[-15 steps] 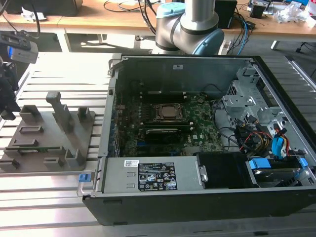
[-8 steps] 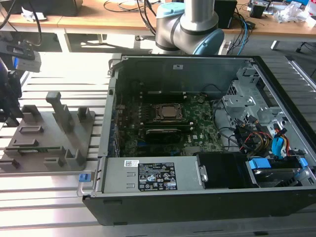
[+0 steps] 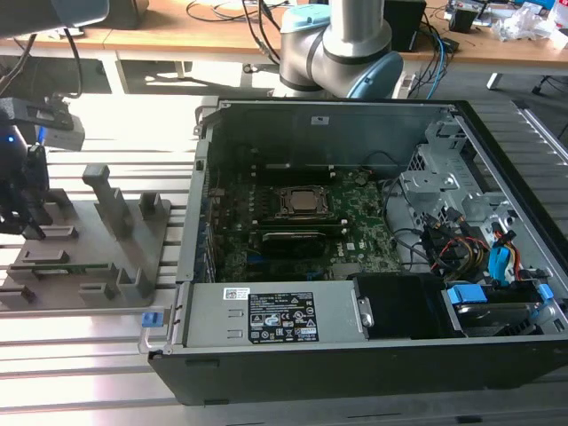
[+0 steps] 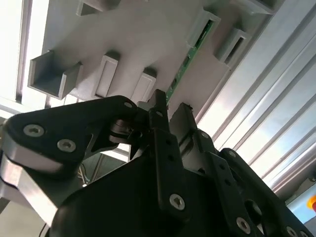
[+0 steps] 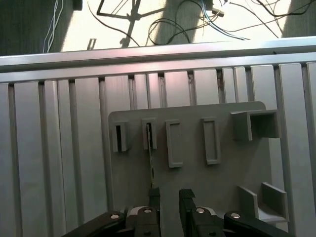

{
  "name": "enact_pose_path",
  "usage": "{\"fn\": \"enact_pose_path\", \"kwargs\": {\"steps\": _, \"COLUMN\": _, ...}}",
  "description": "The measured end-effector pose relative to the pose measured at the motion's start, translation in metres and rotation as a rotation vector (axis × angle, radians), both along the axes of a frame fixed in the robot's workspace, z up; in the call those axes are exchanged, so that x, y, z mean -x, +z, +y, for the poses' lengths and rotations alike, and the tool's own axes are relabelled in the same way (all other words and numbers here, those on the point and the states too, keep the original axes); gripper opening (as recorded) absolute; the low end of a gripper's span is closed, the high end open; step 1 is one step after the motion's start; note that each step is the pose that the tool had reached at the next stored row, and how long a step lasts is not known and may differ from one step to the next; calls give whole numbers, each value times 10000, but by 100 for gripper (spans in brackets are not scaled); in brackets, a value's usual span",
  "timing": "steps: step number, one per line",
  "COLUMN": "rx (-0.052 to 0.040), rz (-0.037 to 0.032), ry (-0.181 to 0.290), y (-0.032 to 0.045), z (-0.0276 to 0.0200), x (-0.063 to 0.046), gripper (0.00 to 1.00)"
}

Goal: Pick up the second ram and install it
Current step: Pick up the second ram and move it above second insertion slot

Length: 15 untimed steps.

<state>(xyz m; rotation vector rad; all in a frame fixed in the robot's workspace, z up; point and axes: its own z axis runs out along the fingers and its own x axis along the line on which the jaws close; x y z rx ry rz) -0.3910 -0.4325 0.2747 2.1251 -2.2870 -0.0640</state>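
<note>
**Status of the end effector.** The black two-finger gripper [image 5: 169, 195] hangs over the flat grey plastic fixture plate [image 5: 227, 168]. Its jaws stand parallel with a narrow gap between them. Nothing is clamped in that gap.

**Location of the task part.** The second ram [image 5: 150, 158], a thin, long green circuit-board stick, stands on its long edge on the fixture plate. Its far end sits in a small grey slotted holder block [image 5: 149, 134]. This block keeps the stick upright, so that both flat faces are open to a pinch grasp. In the first wrist view the near end of the stick lines up with one finger [image 4: 159, 111] rather than with the gap. By this judgement the part is not yet between the jaws.

**Layout.** The fixture plate rests on the ribbed aluminium table [image 5: 49, 148]. In the exterior view it lies to the exterior view's left of the open black computer case [image 3: 355, 364], well apart from the green motherboard [image 3: 364, 244]. The square metal-framed CPU socket [image 3: 297, 202] sits on that board. Installation has not begun.
</note>
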Motion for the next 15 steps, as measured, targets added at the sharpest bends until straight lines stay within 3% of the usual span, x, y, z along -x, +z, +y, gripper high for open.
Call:
{"fn": "enact_pose_path", "kwargs": {"steps": 13, "rx": 0, "rz": 0, "ry": 0, "y": -310, "z": -1, "x": -1, "gripper": 30}}
{"fn": "enact_pose_path", "kwargs": {"steps": 15, "rx": 1, "rz": 0, "ry": 21, "y": -363, "z": -21, "x": -1, "gripper": 30}}
